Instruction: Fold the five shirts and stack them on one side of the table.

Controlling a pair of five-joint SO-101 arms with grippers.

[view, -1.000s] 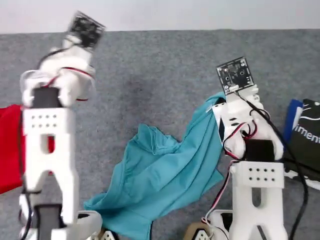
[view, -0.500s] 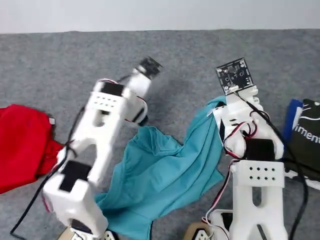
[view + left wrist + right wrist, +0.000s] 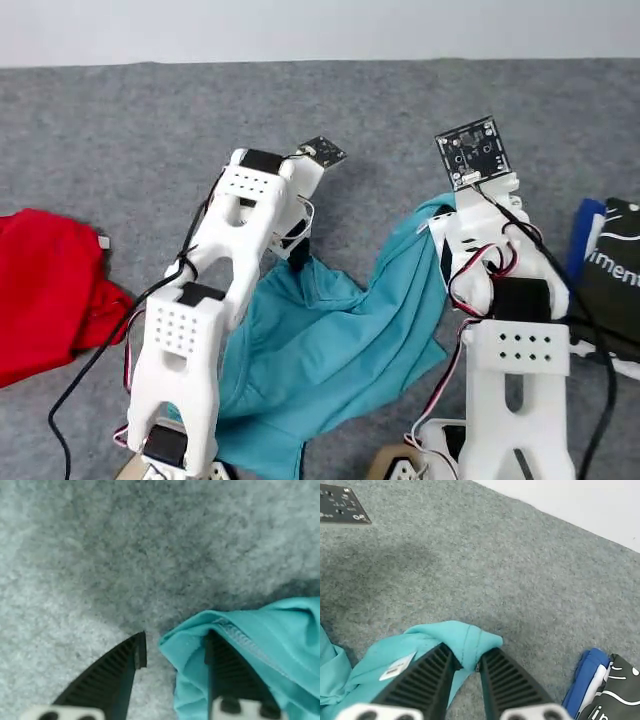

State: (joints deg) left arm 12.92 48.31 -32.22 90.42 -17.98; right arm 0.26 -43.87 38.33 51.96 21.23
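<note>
Two SO-101 arms stand over a grey, felt-like tabletop (image 3: 150,130), and both are at one teal shirt (image 3: 330,350). The teal shirt lies crumpled and unfolded in the middle of the tabletop, between the two arm bases. One portion of it runs up toward the far side, alongside the right arm.

Left gripper (image 3: 172,655): open. Its jaws stand apart at the far left edge of the teal shirt, tips pointing down at the tabletop. Whether the tips touch the surface cannot be determined. A doubled hem of the shirt lies in the gap and rests against the inner face of one finger (image 3: 227,675). The other finger (image 3: 122,672) is apart from the cloth, over bare tabletop.

Right gripper (image 3: 469,666): closed on the teal shirt. Both fingers pinch a bunched corner of the cloth. A white label (image 3: 397,669) shows on the fabric just beside the pinch point. The circuit board (image 3: 340,506) on the left arm's wrist is visible farther off in the right wrist view.

Four other shirts lie at the sides of the tabletop:
- A red shirt (image 3: 45,285) sits in a loose heap at the left edge, well apart from the teal shirt.
- A black shirt (image 3: 615,270) with white print lies at the right edge, beside the right arm.
- A blue shirt (image 3: 583,235) lies on the inner side of the black shirt, with a white shirt between them. Whether one overlaps the other cannot be determined.
</note>
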